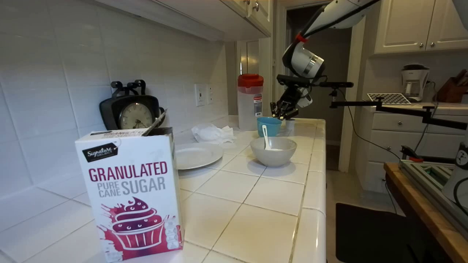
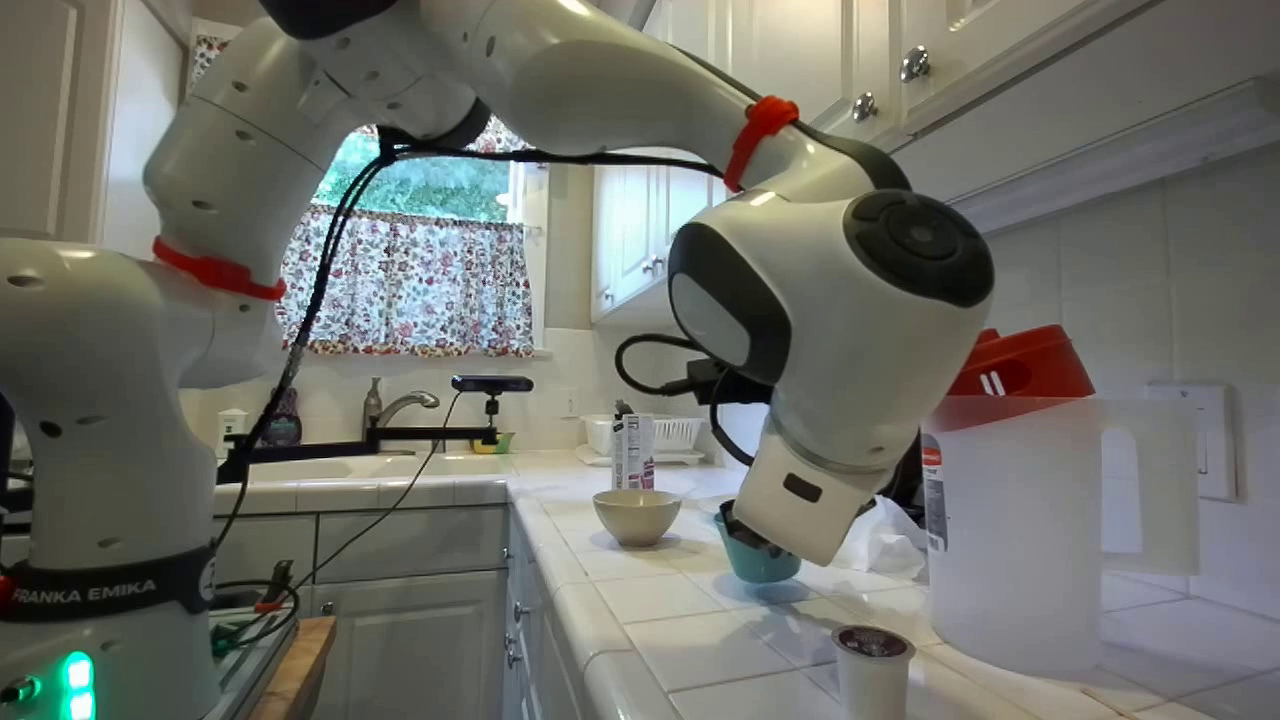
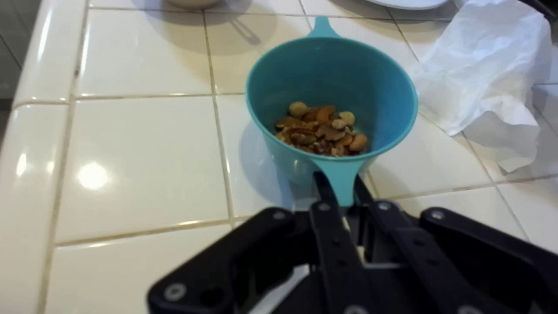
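My gripper [image 3: 340, 188] is shut on the short tab handle of a teal cup [image 3: 324, 65], one black finger on each side of the tab. Mixed nuts [image 3: 324, 131] lie in the bottom of the cup, seen from above in the wrist view. The cup also shows in both exterior views, teal [image 1: 270, 128] below the gripper [image 1: 282, 115] and leaning slightly [image 2: 760, 560] under the hand. Whether its base touches the tiles, I cannot tell. In front of it stands a grey bowl [image 1: 274, 155] holding a white spoon [image 1: 265, 137] and something pale.
Close to the cup are crumpled white paper [image 3: 484, 78], a clear pitcher [image 2: 1015, 540] with a red lid and a small pod cup [image 2: 873, 680]. A white plate [image 1: 199, 155], a sugar box [image 1: 128, 197] and a black clock [image 1: 133, 109] stand along the wall. Cabinets [image 1: 248, 11] overhang the counter.
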Robot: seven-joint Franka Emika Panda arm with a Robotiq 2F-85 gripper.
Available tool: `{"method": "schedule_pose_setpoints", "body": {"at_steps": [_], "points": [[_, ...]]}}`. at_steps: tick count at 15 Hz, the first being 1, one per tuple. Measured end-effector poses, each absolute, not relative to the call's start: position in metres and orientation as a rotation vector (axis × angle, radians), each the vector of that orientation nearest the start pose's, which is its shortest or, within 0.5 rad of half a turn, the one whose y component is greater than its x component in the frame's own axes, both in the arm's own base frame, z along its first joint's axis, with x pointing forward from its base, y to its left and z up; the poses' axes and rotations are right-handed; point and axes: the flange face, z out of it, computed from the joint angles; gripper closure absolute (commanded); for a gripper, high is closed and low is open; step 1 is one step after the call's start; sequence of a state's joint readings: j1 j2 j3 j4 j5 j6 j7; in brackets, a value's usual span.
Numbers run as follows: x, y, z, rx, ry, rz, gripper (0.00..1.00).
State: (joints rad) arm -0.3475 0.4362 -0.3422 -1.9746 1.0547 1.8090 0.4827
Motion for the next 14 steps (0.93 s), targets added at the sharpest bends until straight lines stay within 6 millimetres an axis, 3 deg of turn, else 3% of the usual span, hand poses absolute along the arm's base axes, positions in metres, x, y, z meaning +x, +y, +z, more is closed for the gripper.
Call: {"method": "schedule_pose_setpoints", "body": {"at_steps": [9, 14], "points": [[0.507, -0.291, 0.281, -1.390, 1.713, 0.644, 0.97], [0.524, -0.297, 0.302, -1.418, 1.664, 0.665, 0.97]]}}
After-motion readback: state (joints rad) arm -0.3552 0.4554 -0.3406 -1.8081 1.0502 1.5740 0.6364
